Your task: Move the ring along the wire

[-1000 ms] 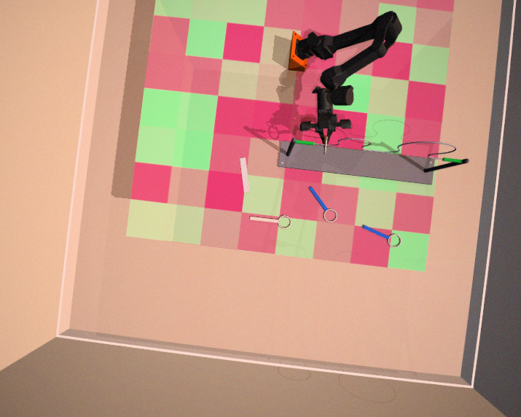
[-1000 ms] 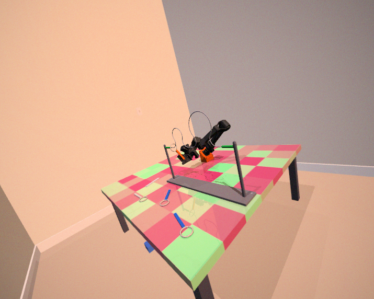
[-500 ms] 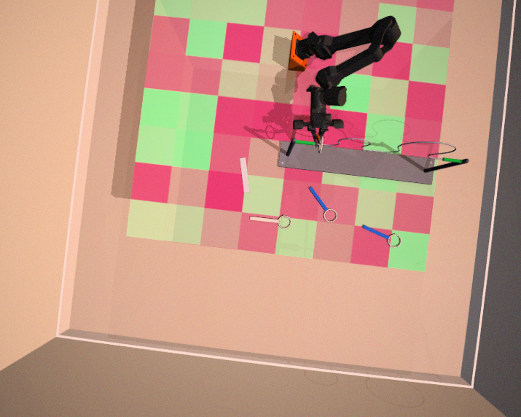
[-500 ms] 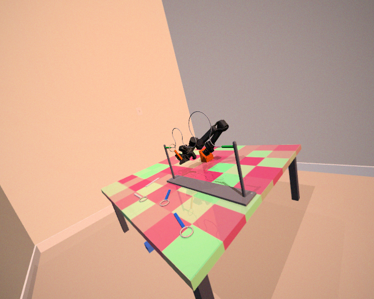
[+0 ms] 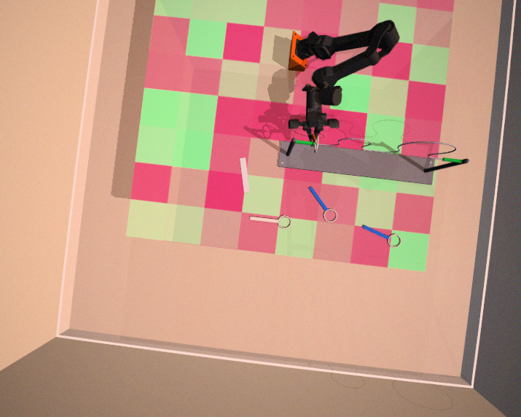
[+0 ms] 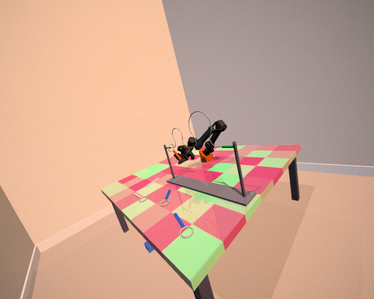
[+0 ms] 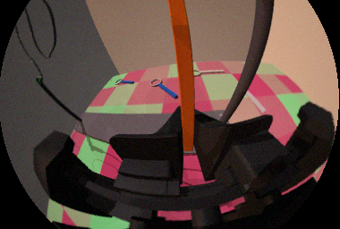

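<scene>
In the top view, the ring (image 5: 315, 145) (image 6: 169, 149) lies at three o'clock from the nearer post (image 5: 290, 146) (image 6: 169, 162) (image 7: 263, 31), by the inner end of its green sleeve (image 5: 303, 142) (image 6: 167, 147), while our gripper (image 5: 313, 133) (image 6: 179, 158) (image 7: 182, 108) pinches the orange handle (image 5: 313, 137) (image 6: 176, 154) (image 7: 181, 40). We judge this to be the final approach: ease the ring towards nine o'clock, keeping it centred around the wire, and release only once it is well over green.

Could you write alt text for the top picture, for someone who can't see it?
A black robot arm's gripper pinches the orange handle of a pale ring at one end of a curvy wire between two dark posts on a grey base plate. Two blue-handled rings and one white-handled ring lie on the pink-and-green checkered table.
</scene>
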Controlling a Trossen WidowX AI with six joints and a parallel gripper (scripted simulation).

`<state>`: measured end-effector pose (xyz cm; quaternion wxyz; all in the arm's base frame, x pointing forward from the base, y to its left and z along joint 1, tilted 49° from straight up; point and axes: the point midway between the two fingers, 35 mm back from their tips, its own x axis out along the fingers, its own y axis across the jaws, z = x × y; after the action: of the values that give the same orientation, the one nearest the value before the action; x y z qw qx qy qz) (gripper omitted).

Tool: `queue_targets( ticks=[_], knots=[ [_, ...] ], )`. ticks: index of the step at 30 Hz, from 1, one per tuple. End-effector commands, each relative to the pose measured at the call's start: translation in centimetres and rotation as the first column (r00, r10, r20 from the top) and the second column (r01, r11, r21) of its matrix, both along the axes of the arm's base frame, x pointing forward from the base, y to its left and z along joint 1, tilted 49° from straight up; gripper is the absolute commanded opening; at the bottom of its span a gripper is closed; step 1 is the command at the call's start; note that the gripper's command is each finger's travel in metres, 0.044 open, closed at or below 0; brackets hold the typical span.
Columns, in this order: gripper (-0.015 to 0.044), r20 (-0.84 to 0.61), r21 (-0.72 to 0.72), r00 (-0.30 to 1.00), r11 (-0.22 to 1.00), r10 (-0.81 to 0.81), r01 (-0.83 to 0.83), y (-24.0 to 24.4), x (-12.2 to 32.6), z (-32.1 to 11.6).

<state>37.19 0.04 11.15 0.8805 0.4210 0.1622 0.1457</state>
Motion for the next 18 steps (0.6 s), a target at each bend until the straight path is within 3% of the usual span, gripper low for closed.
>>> queue_targets(
  ticks=[1, 18],
  knots=[
    [-0.0150, 0.001, -0.005, 1.000, 1.000, -0.001, 0.001, -0.3, 0.0, -0.4],
    [-0.0150, 0.002, -0.006, 1.000, 1.000, -0.002, 0.002, -1.5, 0.0, -1.7]
  ],
)
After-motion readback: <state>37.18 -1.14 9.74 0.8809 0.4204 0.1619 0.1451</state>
